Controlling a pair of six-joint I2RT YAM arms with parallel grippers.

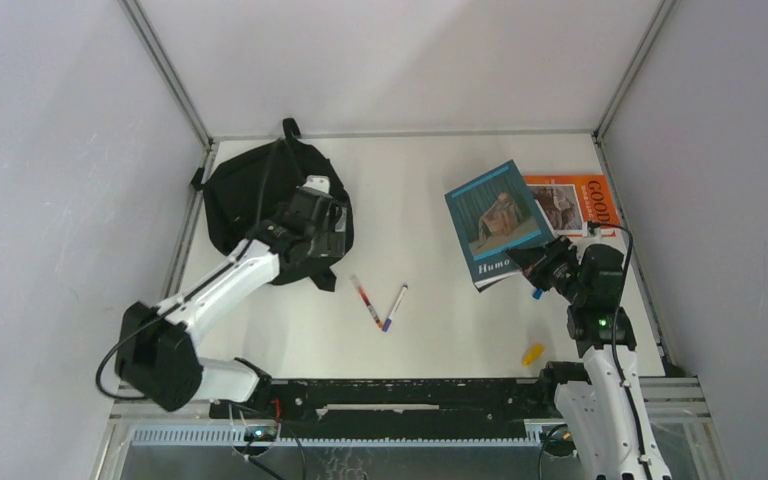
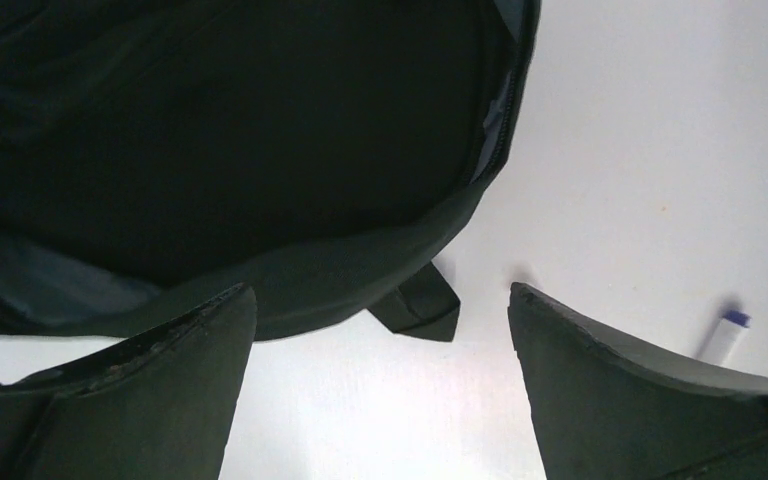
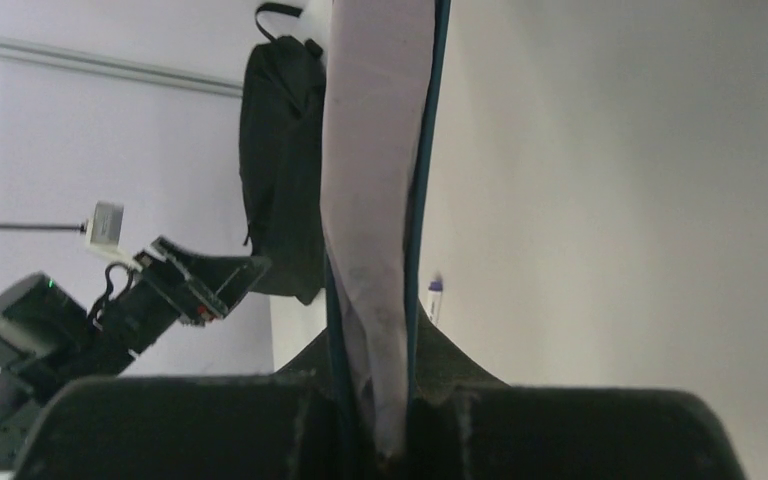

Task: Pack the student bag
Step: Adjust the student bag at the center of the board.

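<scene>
The student bag (image 1: 245,190), a soft black backpack, lies at the back left of the table. My left gripper (image 1: 328,238) hovers at its right edge, jaws wide open and holding nothing. In the left wrist view the bag (image 2: 260,150) fills the top, with a black strap tab (image 2: 425,305) just ahead of the open left gripper (image 2: 380,295). My right gripper (image 1: 537,264) is shut on the lower corner of a blue book (image 1: 495,225), lifted and tilted. In the right wrist view the blue book (image 3: 380,200) stands edge-on, pinched in the right gripper (image 3: 390,400).
An orange book (image 1: 575,205) lies flat at the back right, partly under the blue one. Two pens (image 1: 365,300) (image 1: 395,307) lie mid-table; one pen (image 2: 725,335) shows beside my left fingers. A small yellow item (image 1: 532,353) sits near the right arm's base.
</scene>
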